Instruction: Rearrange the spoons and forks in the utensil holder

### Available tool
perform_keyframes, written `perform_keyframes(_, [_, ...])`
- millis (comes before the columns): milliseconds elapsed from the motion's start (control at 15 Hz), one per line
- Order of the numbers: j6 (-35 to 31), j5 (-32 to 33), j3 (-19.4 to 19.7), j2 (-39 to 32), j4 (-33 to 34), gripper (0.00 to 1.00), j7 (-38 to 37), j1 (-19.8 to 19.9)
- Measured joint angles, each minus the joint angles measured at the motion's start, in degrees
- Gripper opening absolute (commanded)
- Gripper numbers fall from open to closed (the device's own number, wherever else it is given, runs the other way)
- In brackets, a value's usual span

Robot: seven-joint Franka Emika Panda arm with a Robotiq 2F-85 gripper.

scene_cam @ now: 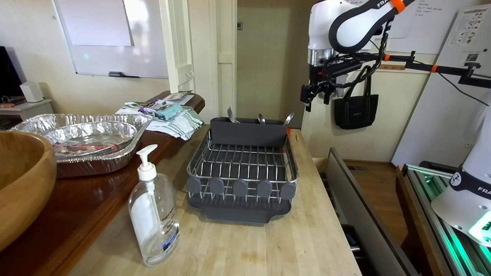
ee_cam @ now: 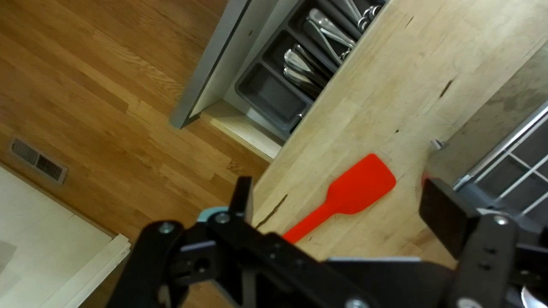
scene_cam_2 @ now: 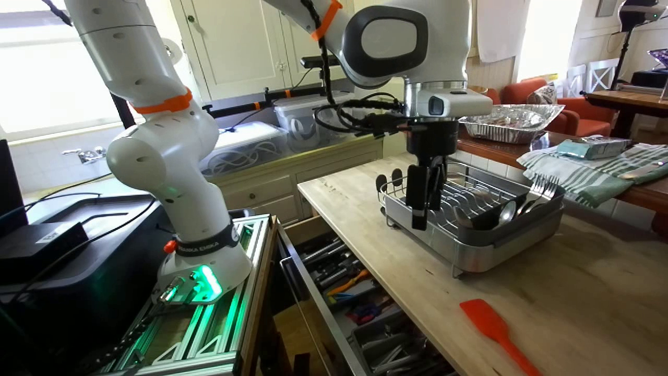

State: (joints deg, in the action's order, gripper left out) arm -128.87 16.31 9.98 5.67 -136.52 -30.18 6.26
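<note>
My gripper (ee_cam: 342, 201) is wide: in the wrist view its two fingers (ee_cam: 443, 214) stand far apart. In an exterior view the holder (scene_cam: 248, 134) sits at the 12 o'clock end of the rack (scene_cam: 240, 188), and I hang at 2 o'clock from the holder, apart from it. In an exterior view the forks (scene_cam_2: 545, 193) stand in the holder, tines up, leaning toward 1 o'clock; a spoon (scene_cam_2: 507, 213) tilts just beside them, and a second spoon (scene_cam_2: 462, 217) leans toward 11 o'clock, near the holder's 8 o'clock end. I cannot tell which compartment each is in. In the wrist view a spatula (ee_cam: 361, 188) lies on the counter (ee_cam: 449, 51), showing between my fingers, its handle toward 8 o'clock; from it the rack's edge is at 3 and the drawer (ee_cam: 210, 60), with cutlery (ee_cam: 296, 62) in its tray (ee_cam: 267, 92), at 11. In an exterior view a bottle (scene_cam: 153, 222) stands at 8 o'clock from the rack and towels (scene_cam: 176, 128) lie at 10.
</note>
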Motion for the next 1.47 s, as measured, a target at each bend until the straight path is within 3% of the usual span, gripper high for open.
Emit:
perform_keyframes(467, [-9.94, -0.1, -1.88, -0.66, -2.3, 1.0, -2.09, 0.67])
perform_keyframes(1467, [-10.35, 0.63, -2.54, -5.42, 0.43, 1.0, -4.3, 1.01])
